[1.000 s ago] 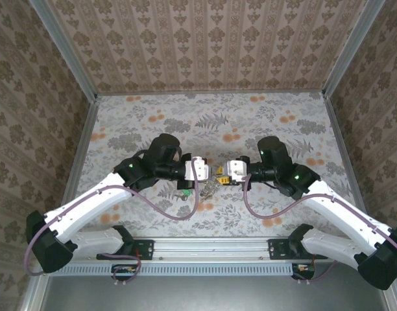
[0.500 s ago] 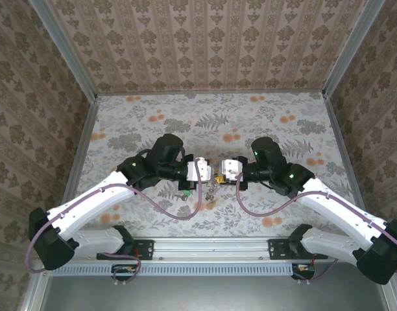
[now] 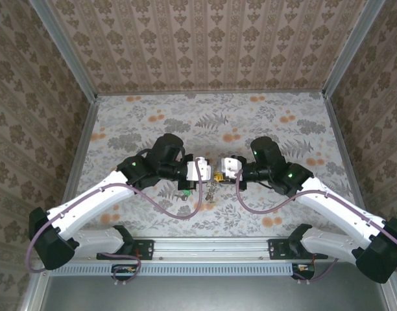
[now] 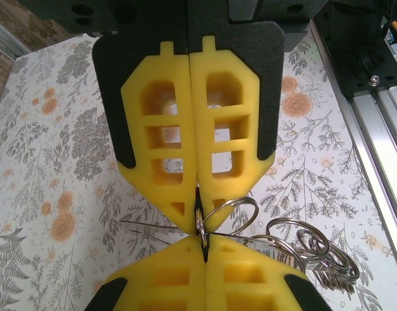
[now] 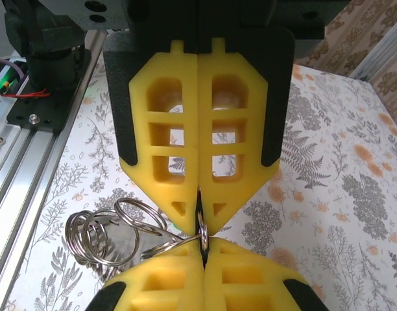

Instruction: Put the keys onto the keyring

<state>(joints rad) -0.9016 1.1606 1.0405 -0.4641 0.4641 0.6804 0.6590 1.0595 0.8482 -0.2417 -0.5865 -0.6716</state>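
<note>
**Step in hand (judged): working the ring at the shared pinch point.**

The left gripper [image 4: 204,259] and right gripper [image 5: 204,259] meet tip to tip above the centre of the table [image 3: 263,116]. Each has its pads pressed together on one small ring [image 4: 202,227], which stands edge-on between them.

The keyring [image 4: 153,225] leaves the pinch toward 3 o'clock in the left wrist view. A bunch of metal rings [image 4: 315,253] hangs at 4 o'clock. A green key [image 3: 184,192] lies on the table at 7 o'clock of the grippers.

Whether the ring's coil is parted cannot be told.

Recommended procedure:
- Fix one pinch.
- Turn the other slowly along the ring's curve.
- Do not pull the tips apart, because thin metal probably slips from foam pads.
</note>
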